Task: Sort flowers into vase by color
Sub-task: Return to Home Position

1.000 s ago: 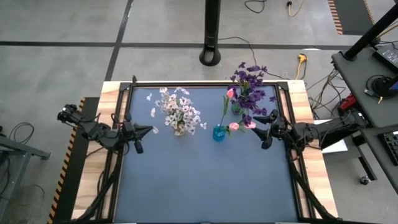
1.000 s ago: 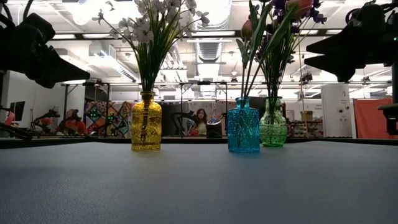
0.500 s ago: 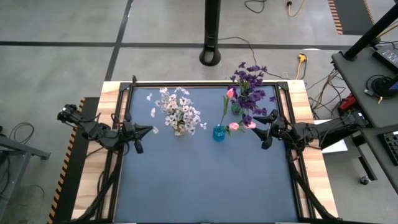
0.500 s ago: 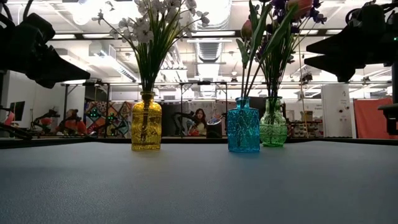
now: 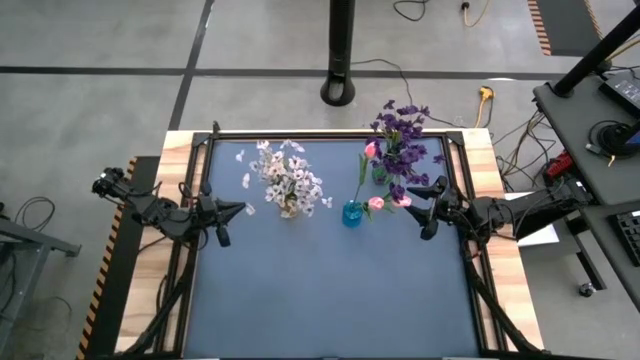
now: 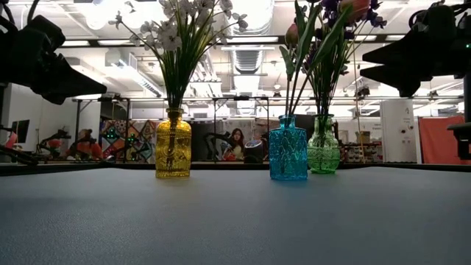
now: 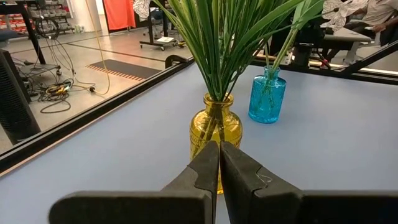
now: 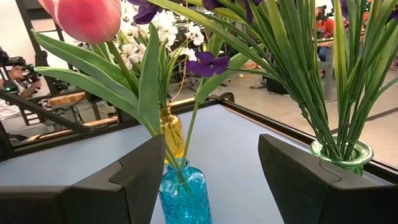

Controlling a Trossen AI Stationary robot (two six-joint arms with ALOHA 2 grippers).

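Three glass vases stand on the blue mat near its far edge. White flowers [image 5: 288,178] stand with their stems in the yellow vase [image 6: 173,151]. Pink tulips [image 8: 87,18] stand in the blue vase [image 6: 288,151]. Purple flowers [image 5: 400,130] stand in the green vase [image 6: 323,147]. My left gripper [image 5: 242,209] hovers shut at the mat's left edge, pointing at the yellow vase [image 7: 216,134]. My right gripper [image 5: 412,205] hovers open to the right of the blue vase [image 8: 185,199], with nothing between its fingers.
A black frame rail [image 5: 330,134] runs round the mat, with wooden strips [image 5: 490,160] outside it. A dark stand post [image 5: 340,60] rises beyond the far edge. People sit in the room behind [image 6: 237,142]. The mat's near half [image 5: 330,290] is bare blue surface.
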